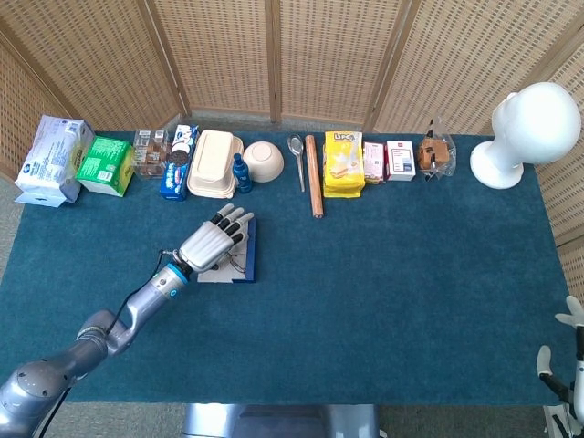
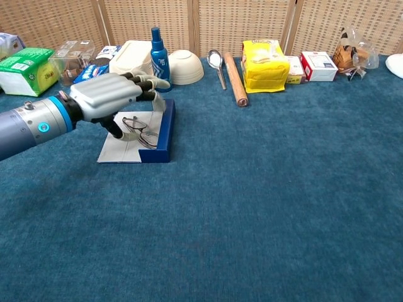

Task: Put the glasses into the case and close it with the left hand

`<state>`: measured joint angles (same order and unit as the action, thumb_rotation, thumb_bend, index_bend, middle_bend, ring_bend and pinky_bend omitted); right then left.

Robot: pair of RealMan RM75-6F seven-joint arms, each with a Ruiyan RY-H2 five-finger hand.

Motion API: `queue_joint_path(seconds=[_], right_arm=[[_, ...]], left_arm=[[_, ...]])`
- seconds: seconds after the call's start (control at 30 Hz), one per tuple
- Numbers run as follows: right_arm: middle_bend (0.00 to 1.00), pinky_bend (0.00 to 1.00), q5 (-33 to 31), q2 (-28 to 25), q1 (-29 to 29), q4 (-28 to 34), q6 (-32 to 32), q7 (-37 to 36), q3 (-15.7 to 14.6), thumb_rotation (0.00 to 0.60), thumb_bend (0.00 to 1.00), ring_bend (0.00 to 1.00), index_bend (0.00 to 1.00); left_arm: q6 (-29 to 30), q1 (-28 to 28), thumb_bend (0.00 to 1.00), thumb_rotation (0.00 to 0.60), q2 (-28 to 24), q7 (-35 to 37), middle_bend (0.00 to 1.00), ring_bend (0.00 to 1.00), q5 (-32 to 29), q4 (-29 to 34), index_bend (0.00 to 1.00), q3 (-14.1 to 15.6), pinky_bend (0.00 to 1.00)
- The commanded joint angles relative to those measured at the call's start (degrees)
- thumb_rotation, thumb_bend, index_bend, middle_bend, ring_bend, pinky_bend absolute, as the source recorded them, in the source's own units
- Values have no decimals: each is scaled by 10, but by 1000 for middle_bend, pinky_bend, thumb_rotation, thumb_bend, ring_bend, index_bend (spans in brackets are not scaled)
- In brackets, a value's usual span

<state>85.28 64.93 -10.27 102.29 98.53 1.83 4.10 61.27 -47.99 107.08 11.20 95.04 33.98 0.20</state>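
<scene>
The left hand [image 2: 110,94] hovered over the open case [image 2: 157,133], fingers extended; the glasses [image 2: 140,127] sat just beneath it, contact unclear.

Glasses [image 2: 138,126] sit on the open case [image 2: 157,135], left hand [image 2: 110,94] right over them, bottle [image 2: 157,51] behind.

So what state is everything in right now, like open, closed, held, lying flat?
Case: open, lying flat on the table.
Glasses: inside the open case, under the left robot hand; whether it grips them is unclear.
Left robot hand: over the case, fingers extended.
Right robot hand: idle at the table edge.
Bowl: upside down.
</scene>
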Motion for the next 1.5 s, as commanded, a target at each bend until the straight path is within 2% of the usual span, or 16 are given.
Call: queue_joint_path(seconds=[0.03, 0.3, 0.53, 1.03, 1.23, 1.5], right_arm=[[292, 95, 0, 0, 1, 0, -1, 1, 0, 600, 490, 144, 82], [293, 96, -2, 4, 2, -2, -6, 2, 0, 600, 489, 144, 81], [293, 96, -3, 5, 2, -1, -5, 3, 1, 600, 491, 144, 80], [293, 95, -8, 1, -11, -4, 6, -11, -2, 600, 492, 144, 79], [283, 95, -9, -3, -19, -5, 15, -20, -3, 600, 491, 144, 79], [283, 96, -7, -6, -28, -3, 24, -27, -6, 600, 491, 143, 78]], left_arm=[[12, 6, 231, 600, -15, 2, 36, 0, -6, 11, 124, -4, 0], [0, 21, 226, 600, -42, -2, 0, 0, -35, 39, 54, -14, 0], [-25, 21, 220, 600, -40, -13, 0, 0, -47, 38, 30, -13, 0], [-47, -23, 220, 600, 37, -73, 0, 0, -59, -45, 15, -36, 0], [-53, -44, 221, 600, 62, -106, 0, 0, -55, -85, 15, -35, 0], [-52, -61, 220, 600, 93, -112, 0, 0, -65, -113, 15, -47, 0]])
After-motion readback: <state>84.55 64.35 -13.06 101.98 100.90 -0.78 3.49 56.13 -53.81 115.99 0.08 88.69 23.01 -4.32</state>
